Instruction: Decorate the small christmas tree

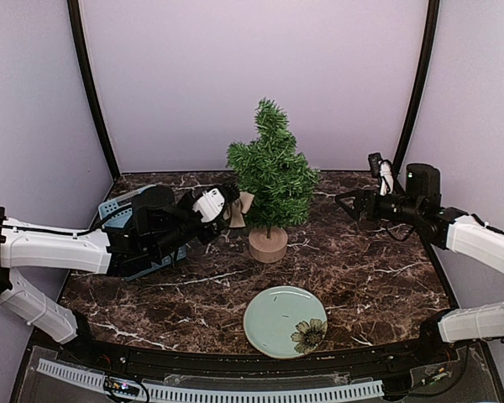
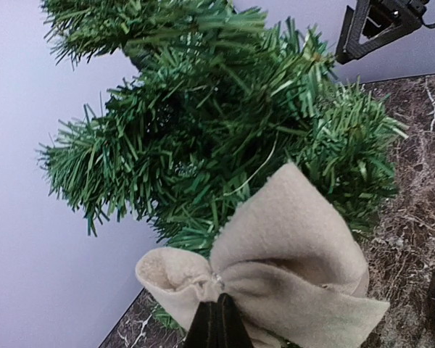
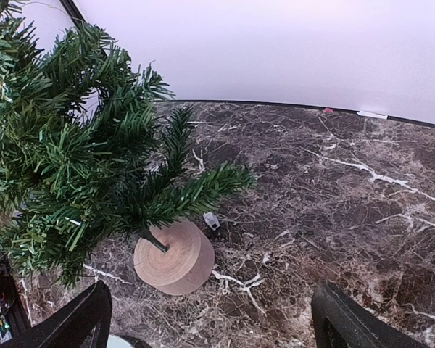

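Observation:
The small christmas tree (image 1: 273, 172) stands upright on its round wood stump (image 1: 268, 243) at mid-table. My left gripper (image 1: 229, 210) is shut on the knot of a beige felt bow (image 1: 244, 208), which it holds against the tree's lower left branches. In the left wrist view the bow (image 2: 290, 246) sits just above the closed fingertips (image 2: 219, 322) and touches the green needles (image 2: 203, 138). My right gripper (image 1: 346, 204) hangs open to the right of the tree, with nothing in it. In the right wrist view its fingers (image 3: 72, 326) stand wide apart, with the stump (image 3: 174, 257) on the table beyond them.
A pale green plate (image 1: 273, 319) with a flower print lies near the front edge, below the tree. A blue basket (image 1: 118, 206) sits behind the left arm. A small white tag (image 3: 212, 220) lies on the marble by the stump.

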Controlling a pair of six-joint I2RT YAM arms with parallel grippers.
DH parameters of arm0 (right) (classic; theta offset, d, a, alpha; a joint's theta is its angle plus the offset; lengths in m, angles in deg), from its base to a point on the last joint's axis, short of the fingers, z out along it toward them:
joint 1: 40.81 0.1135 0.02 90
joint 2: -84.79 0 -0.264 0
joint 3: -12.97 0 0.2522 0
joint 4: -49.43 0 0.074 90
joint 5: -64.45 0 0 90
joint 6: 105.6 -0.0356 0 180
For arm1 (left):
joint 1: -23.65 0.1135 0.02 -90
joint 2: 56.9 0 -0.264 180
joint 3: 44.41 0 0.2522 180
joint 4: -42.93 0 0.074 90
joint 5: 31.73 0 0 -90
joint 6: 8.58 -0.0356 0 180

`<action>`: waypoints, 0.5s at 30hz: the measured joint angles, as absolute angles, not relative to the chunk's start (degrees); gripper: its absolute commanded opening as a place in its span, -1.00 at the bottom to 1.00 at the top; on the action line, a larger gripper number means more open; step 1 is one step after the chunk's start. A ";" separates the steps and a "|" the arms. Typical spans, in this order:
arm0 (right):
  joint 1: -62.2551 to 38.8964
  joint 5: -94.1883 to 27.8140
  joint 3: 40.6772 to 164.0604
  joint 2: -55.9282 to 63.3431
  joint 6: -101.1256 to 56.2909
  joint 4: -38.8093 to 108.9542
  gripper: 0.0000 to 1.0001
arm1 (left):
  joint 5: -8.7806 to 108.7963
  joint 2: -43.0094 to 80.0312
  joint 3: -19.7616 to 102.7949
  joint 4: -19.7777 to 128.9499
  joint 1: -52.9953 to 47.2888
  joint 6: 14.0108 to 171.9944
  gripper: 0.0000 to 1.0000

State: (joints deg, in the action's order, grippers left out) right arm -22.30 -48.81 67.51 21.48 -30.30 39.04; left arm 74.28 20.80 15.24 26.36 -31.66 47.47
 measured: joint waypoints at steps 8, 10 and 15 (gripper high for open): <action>-22.30 -48.79 67.20 21.48 -30.28 39.00 0.95 | 78.80 22.11 11.30 18.45 -31.64 49.35 -1.00; -22.30 -48.77 67.20 21.48 -30.28 39.02 0.94 | 78.83 22.11 10.62 18.08 -31.66 50.03 -1.00; -22.30 -48.64 67.20 21.48 -30.30 39.02 0.94 | 78.83 22.04 8.11 17.36 -31.66 52.17 -1.00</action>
State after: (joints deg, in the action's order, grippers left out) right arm -22.30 -48.64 67.20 21.48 -30.30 39.02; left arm 78.83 22.04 8.11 17.36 -31.66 52.17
